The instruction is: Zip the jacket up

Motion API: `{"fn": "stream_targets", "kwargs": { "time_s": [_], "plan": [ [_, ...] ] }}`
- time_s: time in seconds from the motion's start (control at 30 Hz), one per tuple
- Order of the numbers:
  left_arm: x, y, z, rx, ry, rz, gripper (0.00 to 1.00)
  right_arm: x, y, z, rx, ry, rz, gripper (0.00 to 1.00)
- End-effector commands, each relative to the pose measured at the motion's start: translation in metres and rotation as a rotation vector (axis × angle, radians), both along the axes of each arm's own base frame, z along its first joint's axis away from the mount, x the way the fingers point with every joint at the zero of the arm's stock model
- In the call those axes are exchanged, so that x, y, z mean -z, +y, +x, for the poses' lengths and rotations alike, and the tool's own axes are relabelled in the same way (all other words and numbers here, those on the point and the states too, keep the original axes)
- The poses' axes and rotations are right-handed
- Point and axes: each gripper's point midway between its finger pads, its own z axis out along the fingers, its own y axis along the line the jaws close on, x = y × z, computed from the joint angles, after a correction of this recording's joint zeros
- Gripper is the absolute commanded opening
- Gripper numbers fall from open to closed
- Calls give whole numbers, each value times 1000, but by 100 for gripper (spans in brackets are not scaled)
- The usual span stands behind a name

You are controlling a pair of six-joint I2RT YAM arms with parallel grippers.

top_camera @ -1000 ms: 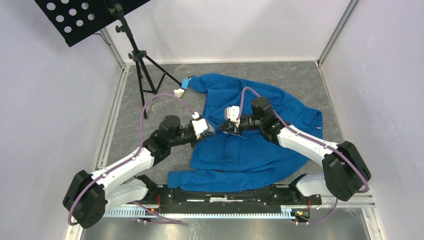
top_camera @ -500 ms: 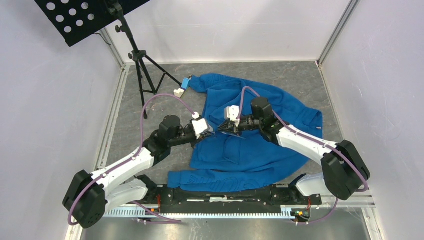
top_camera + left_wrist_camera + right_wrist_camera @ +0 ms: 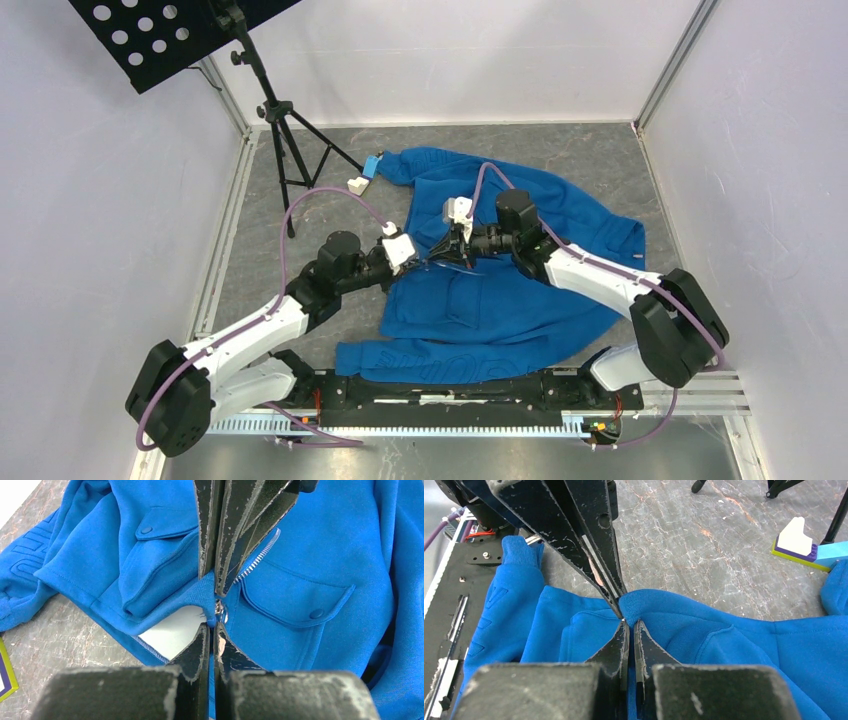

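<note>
The blue jacket lies spread on the grey table, front up, with two flap pockets. Its pale zipper runs up the middle, and a metal pull sits at the bottom hem beside a white inner label. My left gripper is shut on the hem just below the pull. My right gripper faces it, shut on the hem fold right next to it. The two pairs of fingertips nearly touch. The jacket's lower part is lifted a little where both pinch it.
A black music stand tripod stands at the back left. A white block and a blue block lie by the jacket's far sleeve; they also show in the right wrist view. White walls enclose the table.
My right arm has shifted a little left and away, its wrist turning, and pulled the pinched hem with it. My left gripper has edged slightly left. Both stay shut.
</note>
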Motion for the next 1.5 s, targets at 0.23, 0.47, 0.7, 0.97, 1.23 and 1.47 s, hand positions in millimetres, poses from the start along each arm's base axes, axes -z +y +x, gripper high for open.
{"fn": "stream_targets", "kwargs": {
  "time_s": [0.23, 0.47, 0.7, 0.97, 1.23, 1.47],
  "plan": [
    [-14, -20, -22, 158, 11, -66, 2, -28, 13, -23, -139, -100, 133, 0],
    [-14, -18, -17, 144, -4, -38, 2, -26, 19, -49, -282, -108, 136, 0],
    [-21, -17, -12, 101, 13, -59, 2, -28, 20, -47, -259, -114, 130, 0],
    [-28, 4, -3, -116, 150, -81, 37, -36, 6, -3, -1, -89, 184, 0],
    [-56, 9, -35, -213, 417, -376, 78, -36, 5, 4, 35, -80, 181, 0],
    [-76, 14, -13, -504, 741, -741, 74, -34, 5, 9, 65, -73, 178, 0]
  ]
}}
